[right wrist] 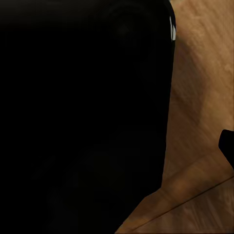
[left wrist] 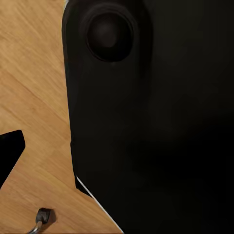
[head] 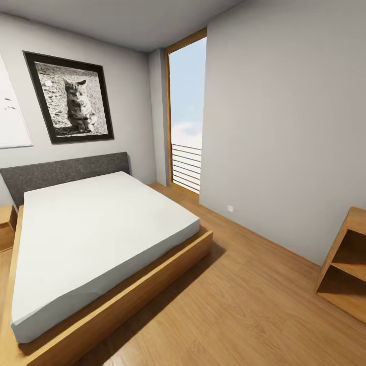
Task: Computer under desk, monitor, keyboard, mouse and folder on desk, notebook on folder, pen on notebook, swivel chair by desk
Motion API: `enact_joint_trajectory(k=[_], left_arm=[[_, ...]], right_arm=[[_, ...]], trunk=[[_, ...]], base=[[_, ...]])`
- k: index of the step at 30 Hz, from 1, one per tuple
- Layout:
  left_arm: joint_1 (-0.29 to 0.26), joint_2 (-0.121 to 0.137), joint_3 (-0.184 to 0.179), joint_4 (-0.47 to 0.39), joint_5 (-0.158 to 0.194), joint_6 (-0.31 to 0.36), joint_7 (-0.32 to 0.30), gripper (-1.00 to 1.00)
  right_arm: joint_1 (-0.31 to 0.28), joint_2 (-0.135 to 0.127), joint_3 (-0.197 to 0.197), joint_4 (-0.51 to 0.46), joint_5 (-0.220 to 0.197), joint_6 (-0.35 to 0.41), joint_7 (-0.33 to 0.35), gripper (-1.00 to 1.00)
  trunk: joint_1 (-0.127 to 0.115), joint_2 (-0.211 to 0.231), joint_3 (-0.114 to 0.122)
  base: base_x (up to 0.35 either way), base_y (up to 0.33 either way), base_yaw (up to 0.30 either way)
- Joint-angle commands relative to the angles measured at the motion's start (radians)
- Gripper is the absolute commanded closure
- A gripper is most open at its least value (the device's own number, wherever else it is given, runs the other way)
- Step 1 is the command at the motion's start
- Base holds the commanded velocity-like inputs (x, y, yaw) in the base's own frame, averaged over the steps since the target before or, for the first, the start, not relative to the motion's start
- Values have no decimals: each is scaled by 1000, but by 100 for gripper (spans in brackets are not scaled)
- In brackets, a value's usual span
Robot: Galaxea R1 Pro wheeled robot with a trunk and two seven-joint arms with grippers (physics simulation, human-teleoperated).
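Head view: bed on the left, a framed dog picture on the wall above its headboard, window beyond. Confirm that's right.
One thing is wrong: the framed picture shows a cat, not a dog. The head view shows it above the headboard, with the bed on the left and the window beyond.

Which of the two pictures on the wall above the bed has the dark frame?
The cat picture, hanging over the grey headboard. It has a thick black frame; the other picture, at the left edge of the head view, is pale and white.
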Motion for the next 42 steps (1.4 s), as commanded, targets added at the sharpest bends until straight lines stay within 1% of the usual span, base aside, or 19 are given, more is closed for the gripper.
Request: enact_joint_trajectory(k=[1, 2, 5, 7, 31, 34, 42], left_arm=[[6, 6, 1, -1, 6, -2, -2, -100], [11, 11, 1, -2, 4, -2, -2, -100], [26, 28, 1, -2, 3, -2, -2, -100], [26, 37, 1, -2, 3, -2, -2, -100], [26, 35, 0, -2, 2, -2, -2, -100], [27, 35, 1, -3, 4, -2, -2, -100], [27, 35, 1, -3, 4, -1, -2, -100]], right_arm=[[-6, 6, -6, -6, -1, -5, -6, -100], [-12, 11, -5, -12, -1, -5, -5, -100], [-29, 12, -3, -27, 0, -5, -5, -100], [-36, 12, -3, -27, 0, -5, -5, -100], [-35, 13, -2, -26, 0, -5, -5, -100], [-38, 11, -4, -24, -7, -2, 2, -100], [-40, 11, -4, -23, -10, -2, 6, -100]], trunk=[[0, 0, 0], [0, 0, 0], [0, 0, 0], [0, 0, 0], [0, 0, 0], [0, 0, 0], [0, 0, 0]], base=[[0, 0, 0], [0, 0, 0], [0, 0, 0], [0, 0, 0], [0, 0, 0], [0, 0, 0], [0, 0, 0]])
